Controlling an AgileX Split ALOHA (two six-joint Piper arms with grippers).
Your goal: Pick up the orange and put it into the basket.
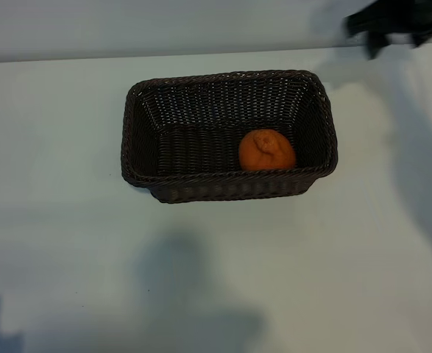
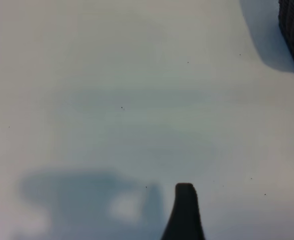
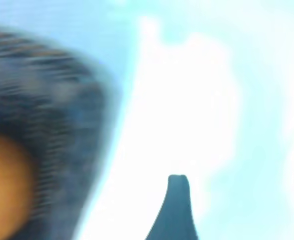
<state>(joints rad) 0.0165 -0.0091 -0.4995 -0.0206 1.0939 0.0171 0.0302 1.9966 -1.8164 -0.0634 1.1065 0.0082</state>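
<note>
Your orange [image 1: 266, 151] sits inside the basket [image 1: 138, 140], on the woven floor toward its right end and close against the near wall, puckered stem end turned upward; nothing touches the fruit. The basket, dark brown wicker with a braided rim, stands on the pale table [image 1: 61, 257] a little above the middle of the exterior view. Your right gripper [image 1: 392, 33] hangs at that view's top right corner, well apart from the basket and carrying nothing; its fingers are spread; its wrist view catches one dark fingertip [image 3: 177, 200] with the basket wall and a slice of the orange at the frame's edge. Your left gripper is out of the exterior view; its wrist camera shows a single fingertip [image 2: 185, 210] over bare table, fingers spread and empty, with only a corner of the basket in sight.
</note>
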